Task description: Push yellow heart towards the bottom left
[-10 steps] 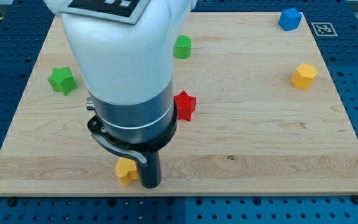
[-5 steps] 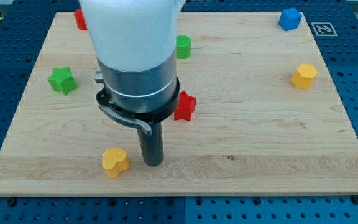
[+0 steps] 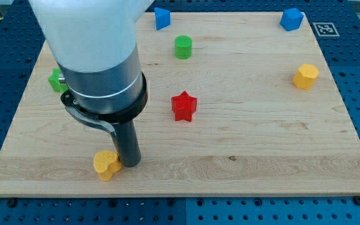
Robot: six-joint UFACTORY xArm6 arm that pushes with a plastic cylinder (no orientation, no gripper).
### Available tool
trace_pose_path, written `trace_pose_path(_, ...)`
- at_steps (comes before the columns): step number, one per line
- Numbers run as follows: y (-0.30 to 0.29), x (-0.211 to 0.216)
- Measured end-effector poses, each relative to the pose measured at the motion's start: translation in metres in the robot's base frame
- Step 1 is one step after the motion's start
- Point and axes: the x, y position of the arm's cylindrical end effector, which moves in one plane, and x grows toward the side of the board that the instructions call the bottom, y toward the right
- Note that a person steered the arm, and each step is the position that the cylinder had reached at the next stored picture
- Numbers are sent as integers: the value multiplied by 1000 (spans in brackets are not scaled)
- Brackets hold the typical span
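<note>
The yellow heart (image 3: pixel 106 165) lies on the wooden board (image 3: pixel 242 144) near its bottom edge, left of the middle. My tip (image 3: pixel 129 164) stands right against the heart's right side, touching it. The arm's wide white and grey body rises above the tip and hides the board's upper left part.
A red star (image 3: pixel 184 105) lies at the board's middle. A green cylinder (image 3: pixel 183 47) and a blue block (image 3: pixel 161 17) lie near the top. Another blue block (image 3: pixel 291 19) sits at the top right, a yellow block (image 3: pixel 305 75) at the right. A green star (image 3: pixel 55 80) peeks out at the left.
My tip has moved left and slightly up, and the yellow heart has slid left with it. The arm now uncovers the red star and the top blue block.
</note>
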Motion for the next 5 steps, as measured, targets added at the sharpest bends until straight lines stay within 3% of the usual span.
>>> trace_pose_path(5,-85,11)
